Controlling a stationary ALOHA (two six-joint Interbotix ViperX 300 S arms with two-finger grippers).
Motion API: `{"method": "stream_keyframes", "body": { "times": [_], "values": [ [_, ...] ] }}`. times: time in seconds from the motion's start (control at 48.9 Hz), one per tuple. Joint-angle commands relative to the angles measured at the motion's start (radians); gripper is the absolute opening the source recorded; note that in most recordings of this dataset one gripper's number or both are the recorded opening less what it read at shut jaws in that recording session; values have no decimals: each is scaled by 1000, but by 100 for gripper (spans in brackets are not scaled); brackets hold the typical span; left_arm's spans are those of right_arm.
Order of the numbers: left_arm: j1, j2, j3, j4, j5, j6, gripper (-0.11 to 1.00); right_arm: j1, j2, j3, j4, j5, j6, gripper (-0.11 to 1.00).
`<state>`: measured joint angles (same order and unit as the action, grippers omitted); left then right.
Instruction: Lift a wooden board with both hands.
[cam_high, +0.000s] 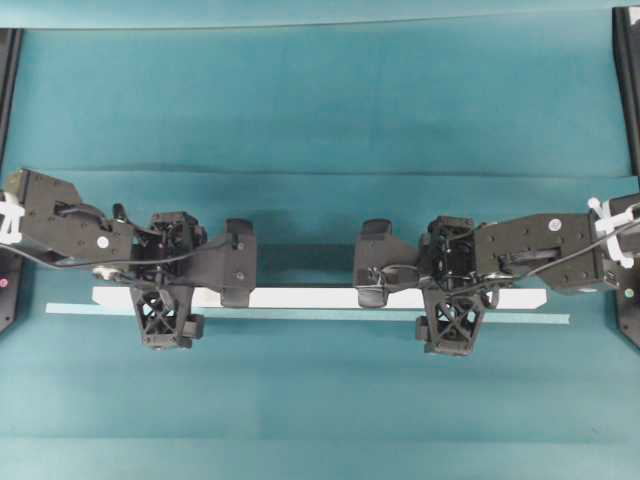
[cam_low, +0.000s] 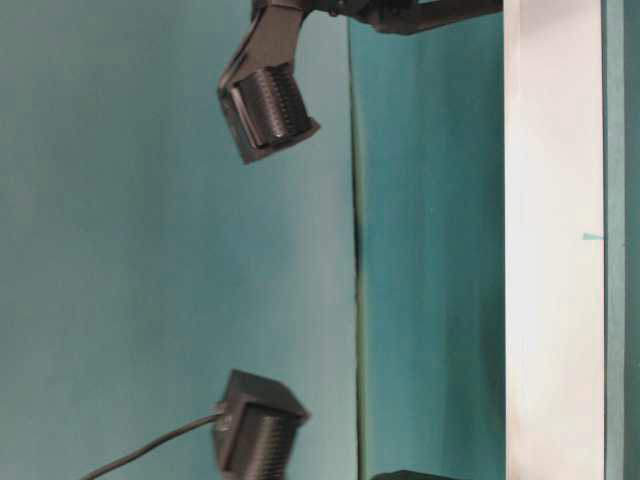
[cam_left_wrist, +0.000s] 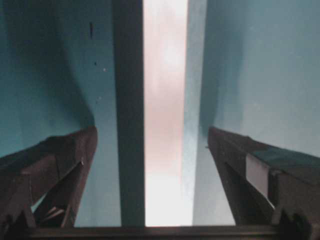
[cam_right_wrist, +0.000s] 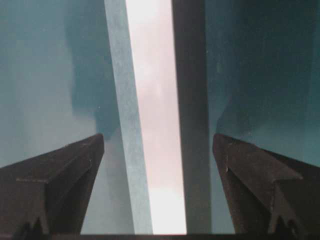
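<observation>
- Teal table cloth covers the whole surface, with faint horizontal creases across it.
- Pale teal tape strip lies flat across the table, long and thin, running left to right.
- Black frame posts stand at the table's side edges.
- In the table-level view, a dark seam runs between the backdrop and the table.
</observation>
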<state>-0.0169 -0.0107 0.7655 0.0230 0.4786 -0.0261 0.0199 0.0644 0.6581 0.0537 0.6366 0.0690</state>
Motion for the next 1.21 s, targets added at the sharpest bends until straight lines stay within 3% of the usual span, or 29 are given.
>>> {"method": "stream_keyframes", "body": {
  "times": [0.0,0.348,0.532,0.819,1.187],
  "values": [
    [-3,-57,-20,3,-5,2,99,-6,-32,-6,0,-20,8,91],
    [0,-310,-26,3,-9,2,99,-28,-249,-8,-2,-74,8,91],
    [0,-417,-11,3,-46,0,99,-32,-380,2,-8,-161,2,91],
    [2,-583,23,3,-92,-11,99,-32,-578,118,-29,-341,-9,91],
    [-8,-784,55,3,-169,-11,98,-29,-833,202,-29,-364,-8,90]
  ]
}}
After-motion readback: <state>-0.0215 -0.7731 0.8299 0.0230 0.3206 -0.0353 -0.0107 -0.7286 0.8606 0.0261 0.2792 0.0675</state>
